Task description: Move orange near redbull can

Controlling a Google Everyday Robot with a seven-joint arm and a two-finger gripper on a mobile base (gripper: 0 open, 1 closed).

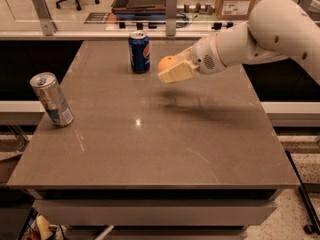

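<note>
While the white arm reaches in from the right side, the gripper hangs in the air over the far part of the brown table. Its pale fingers are closed around the orange, so the fruit is up off the table and not touching it. Only the top and left side of the orange peek out from the fingers. A soft shadow lies on the table under the gripper. Just to the left of the orange stands a dark blue Pepsi can, upright, near the far edge. The orange is close to it but apart from it. The redbull can is well away, at the left edge of the table and nearer the front. It is silver with blue on it, and it looks tilted, with its top leaning to the left.
</note>
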